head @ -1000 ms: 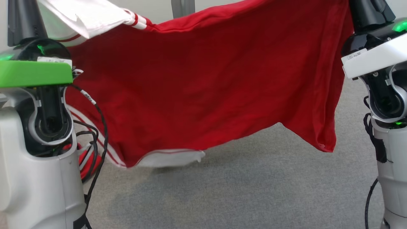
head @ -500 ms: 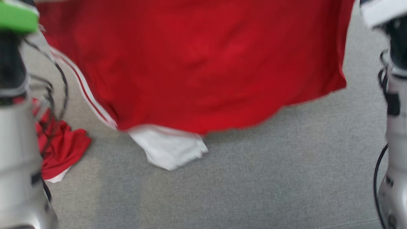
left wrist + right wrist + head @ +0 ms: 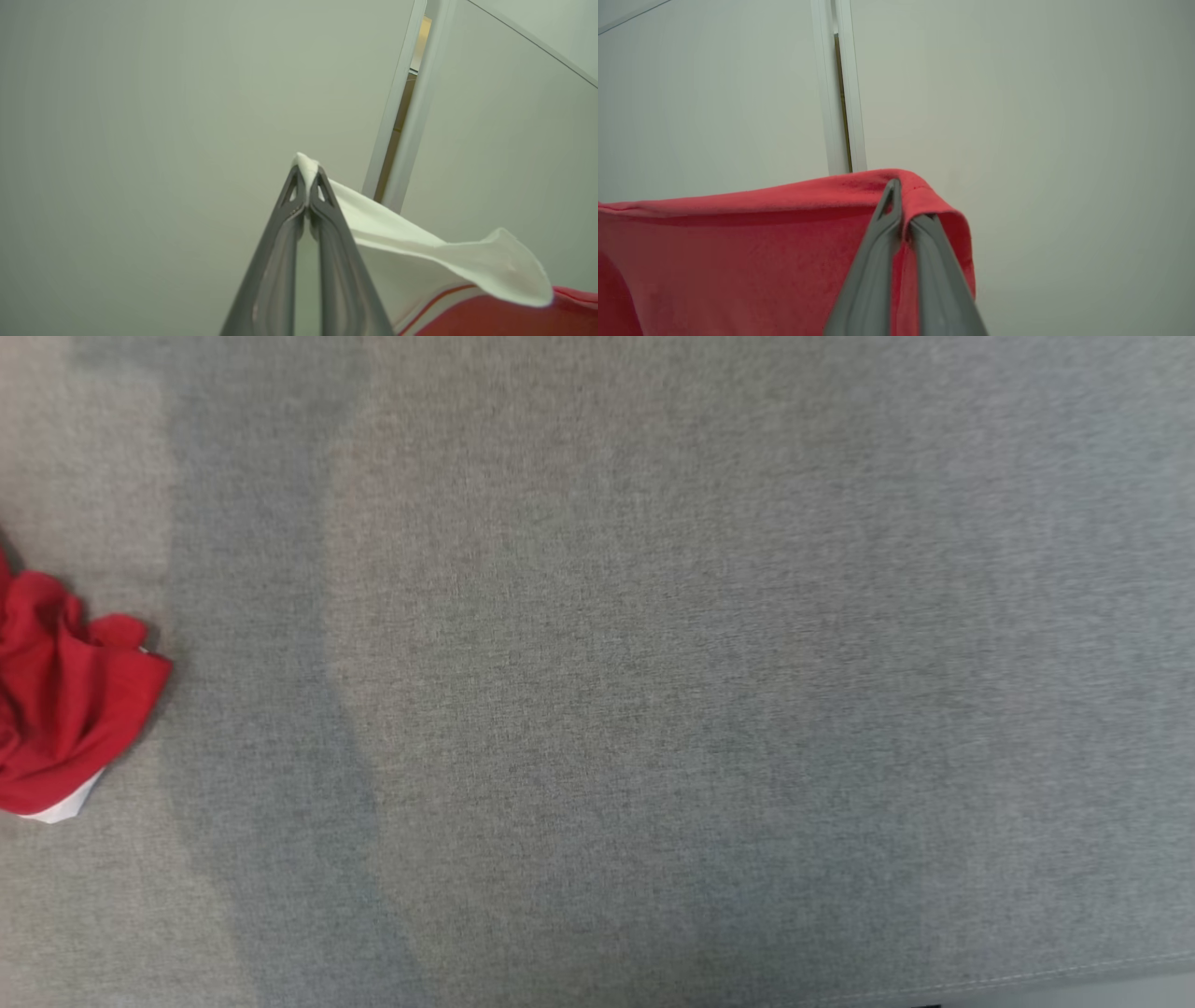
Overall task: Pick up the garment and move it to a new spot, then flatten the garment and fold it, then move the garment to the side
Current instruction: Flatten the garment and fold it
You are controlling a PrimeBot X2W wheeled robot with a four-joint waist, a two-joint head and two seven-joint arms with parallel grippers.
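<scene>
The garment (image 3: pixel 420 252) is red with a white part and red-and-white stripes. In the left wrist view my left gripper (image 3: pixel 307 179) is shut on a fold of its white cloth, which trails down to the right into red fabric. In the right wrist view my right gripper (image 3: pixel 901 205) is shut on the garment's (image 3: pixel 738 252) red hem, and the cloth hangs away to the left. Both grippers are raised in front of a pale wall. A crumpled red piece of cloth (image 3: pixel 65 709) with a white corner rests on the grey surface at the head view's left edge; whether it joins the held garment I cannot tell.
A wide grey fabric surface (image 3: pixel 653 691) spreads across the head view, with its seamed front edge (image 3: pixel 1074 975) at the lower right. Behind the grippers stand pale wall panels with a narrow vertical gap (image 3: pixel 843 93).
The head camera has tilted down: the hanging red garment and both arms have slid up out of its picture, leaving the grey surface and the red crumple at the left.
</scene>
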